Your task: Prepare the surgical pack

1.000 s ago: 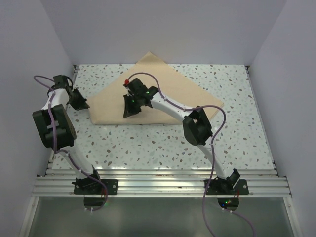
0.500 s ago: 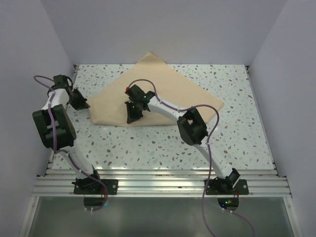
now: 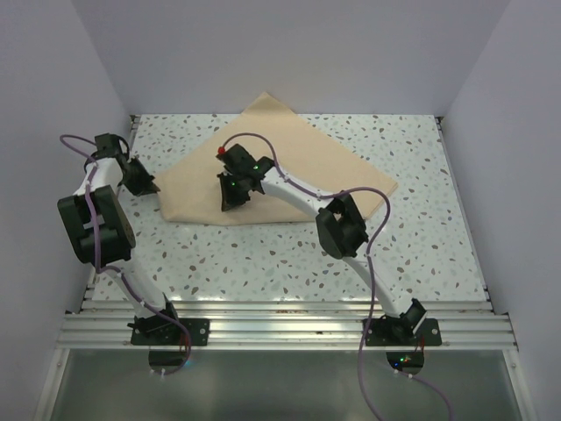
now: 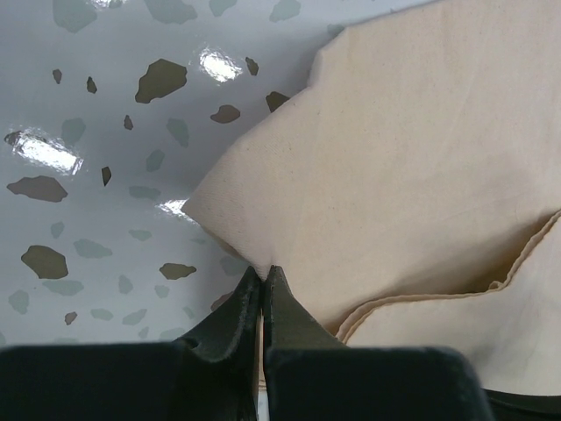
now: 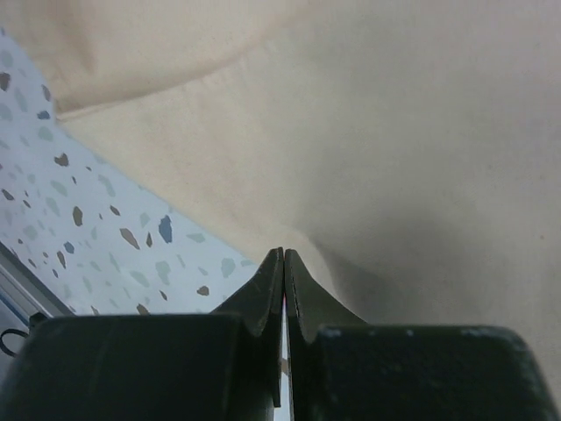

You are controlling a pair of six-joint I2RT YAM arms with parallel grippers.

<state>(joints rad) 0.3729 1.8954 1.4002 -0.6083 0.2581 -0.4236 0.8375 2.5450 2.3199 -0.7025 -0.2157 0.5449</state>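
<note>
Right gripper (image 5: 283, 253), pinching the fabric sheet (image 3: 307, 156) near its front edge, is lowering; left gripper (image 4: 264, 270) is pinching its corner. I'm fearing either thin grip slipping.

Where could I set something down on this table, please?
Freest is the bare table strip between the near edge of the fabric sheet and the arm bases, and the back right corner beyond the sheet. Crowded: the sheet's left corner at the left gripper, its middle under the right gripper.
</note>
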